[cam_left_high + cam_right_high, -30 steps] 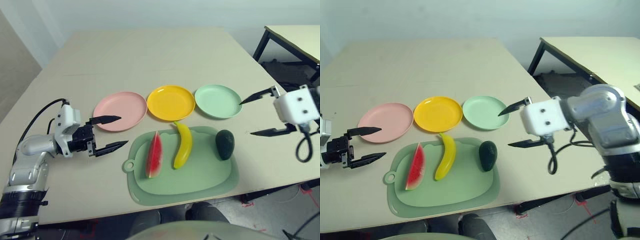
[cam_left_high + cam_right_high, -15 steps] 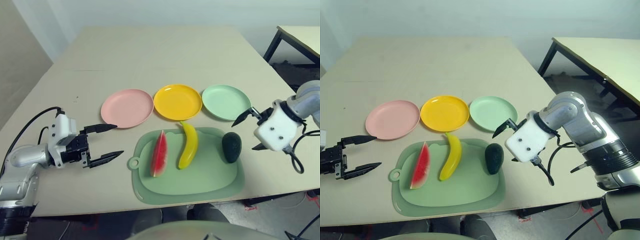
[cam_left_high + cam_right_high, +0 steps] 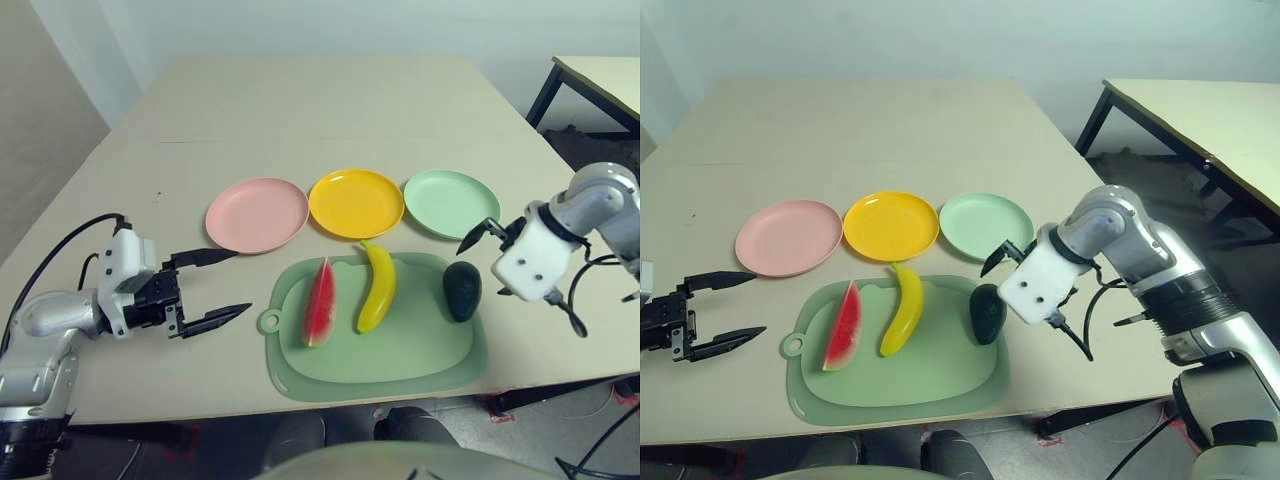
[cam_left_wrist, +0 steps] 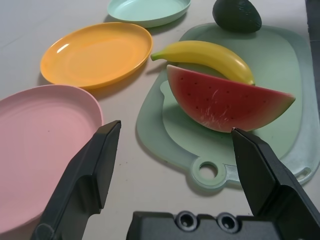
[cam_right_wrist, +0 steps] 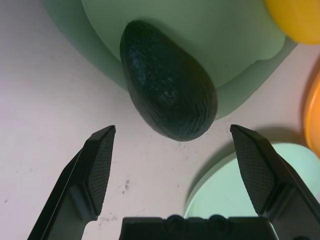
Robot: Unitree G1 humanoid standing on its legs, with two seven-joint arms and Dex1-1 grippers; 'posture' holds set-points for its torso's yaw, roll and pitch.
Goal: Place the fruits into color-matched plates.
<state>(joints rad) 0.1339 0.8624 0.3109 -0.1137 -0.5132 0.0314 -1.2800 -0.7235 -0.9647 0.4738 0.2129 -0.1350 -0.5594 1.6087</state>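
The red watermelon wedge (image 3: 320, 302), the yellow banana (image 3: 377, 287) and the dark green avocado (image 3: 462, 290) lie side by side on a green mat (image 3: 375, 350). Behind the mat, from left to right, stand the pink plate (image 3: 258, 214), the yellow plate (image 3: 356, 203) and the mint plate (image 3: 444, 203), all bare. My right gripper (image 3: 482, 270) hovers open just right of the avocado (image 5: 167, 100), its fingers (image 5: 97, 165) just short of it without touching. My left gripper (image 3: 238, 282) is open left of the mat, pointing at the watermelon (image 4: 225, 100).
The mat has a ring tab (image 3: 268, 321) on its left side, close to my left fingertips. A second table (image 3: 1200, 110) with dark legs stands off to the right. The tan tabletop (image 3: 300, 110) stretches far behind the plates.
My right gripper has swung down and in from the right to the avocado's right side, still open. The left gripper has stayed almost where it was. The camera view shifted.
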